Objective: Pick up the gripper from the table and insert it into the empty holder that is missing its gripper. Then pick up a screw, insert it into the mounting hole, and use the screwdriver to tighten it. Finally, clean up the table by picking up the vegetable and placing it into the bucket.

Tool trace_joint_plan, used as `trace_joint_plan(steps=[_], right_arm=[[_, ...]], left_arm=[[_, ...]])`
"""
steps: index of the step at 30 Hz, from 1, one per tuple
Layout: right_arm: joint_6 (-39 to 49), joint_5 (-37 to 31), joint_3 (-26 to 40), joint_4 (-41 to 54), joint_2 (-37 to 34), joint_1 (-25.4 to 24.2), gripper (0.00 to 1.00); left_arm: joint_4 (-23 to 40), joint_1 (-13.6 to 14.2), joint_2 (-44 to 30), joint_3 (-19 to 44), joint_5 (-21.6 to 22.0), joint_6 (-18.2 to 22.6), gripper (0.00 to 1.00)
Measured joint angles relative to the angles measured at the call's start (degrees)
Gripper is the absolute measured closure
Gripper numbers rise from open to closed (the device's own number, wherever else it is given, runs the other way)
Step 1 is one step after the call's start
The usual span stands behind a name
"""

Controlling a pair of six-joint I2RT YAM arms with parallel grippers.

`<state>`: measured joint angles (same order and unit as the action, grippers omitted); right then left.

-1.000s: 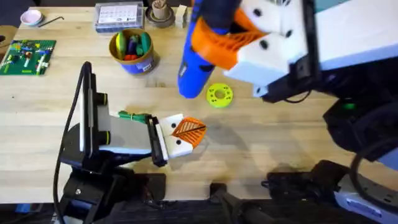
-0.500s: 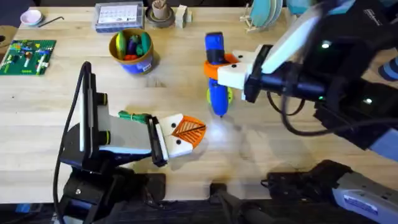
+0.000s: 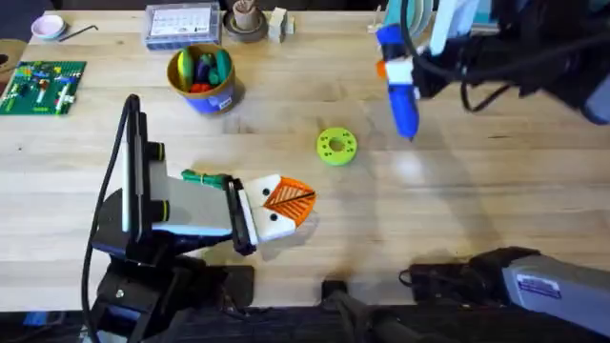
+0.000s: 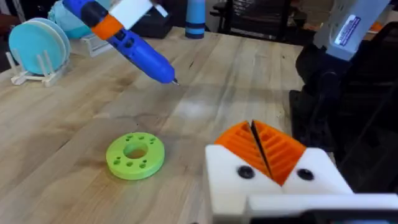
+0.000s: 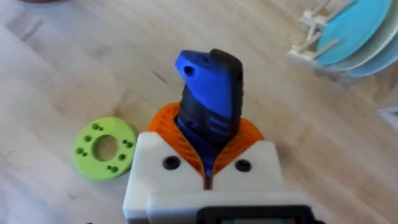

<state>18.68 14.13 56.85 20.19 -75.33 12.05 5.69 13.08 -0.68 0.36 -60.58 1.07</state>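
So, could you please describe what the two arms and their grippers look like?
Both arms are black and grey with black cables along them. The left gripper has cream-white angular finger blocks with dark screw holes and orange ribbed pads. The right gripper is built the same: white blocks, orange ribbed pads. A white label with blue print sits on a grey part of the right arm.

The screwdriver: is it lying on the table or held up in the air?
Held up. The right gripper is shut on the screwdriver, whose tip points down at the table without touching it, away from the green disc.
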Motion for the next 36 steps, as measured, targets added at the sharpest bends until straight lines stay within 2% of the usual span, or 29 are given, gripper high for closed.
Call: trace_joint_plan(steps=[3, 6, 12, 16, 22, 27, 30, 32, 33, 36], right_arm=[[6.58, -0.84, 5.80, 0.23, -5.15, -2.91, 0.982], [15.00, -1.26, 8.71, -2.84, -10.29, -4.35, 0.982], [39.03, -1.24, 9.23, -4.60, -20.63, -3.08, 0.982], [48.87, -1.27, 9.23, -6.24, -26.54, -1.65, 0.982], [54.81, -1.27, 9.28, -10.39, -30.05, -0.58, 0.982], [56.43, -1.03, 9.36, -10.48, -31.23, -0.56, 0.982], [56.78, -0.12, 9.41, -9.61, -31.30, -0.55, 0.949], [56.72, 0.33, 9.43, -9.35, -31.30, -0.58, 0.877], [56.65, 0.52, 9.43, -9.19, -31.30, -0.58, 0.783], [56.30, 1.38, 9.43, -8.64, -31.48, -0.54, 0.327]], left_arm=[[0.01, 0.00, -0.01, 0.00, 0.00, -0.01, 0.986], [0.00, 0.00, 0.00, 0.00, 0.00, 0.00, 0.986], [0.00, 0.00, 0.01, 0.00, 0.00, -0.01, 0.986], [0.00, 0.00, 0.01, 0.00, 0.00, 0.00, 0.986], [0.00, 0.00, 0.00, 0.00, 0.00, 0.00, 0.986], [0.00, 0.00, 0.01, 0.00, 0.00, -0.01, 0.986], [0.00, 0.00, -0.01, 0.00, 0.00, 0.00, 0.986], [0.00, 0.00, 0.01, 0.00, 0.00, -0.01, 0.986], [0.00, 0.00, 0.00, 0.00, 0.00, 0.00, 0.986], [0.00, 0.00, -0.01, 0.00, 0.00, 0.01, 0.986]])
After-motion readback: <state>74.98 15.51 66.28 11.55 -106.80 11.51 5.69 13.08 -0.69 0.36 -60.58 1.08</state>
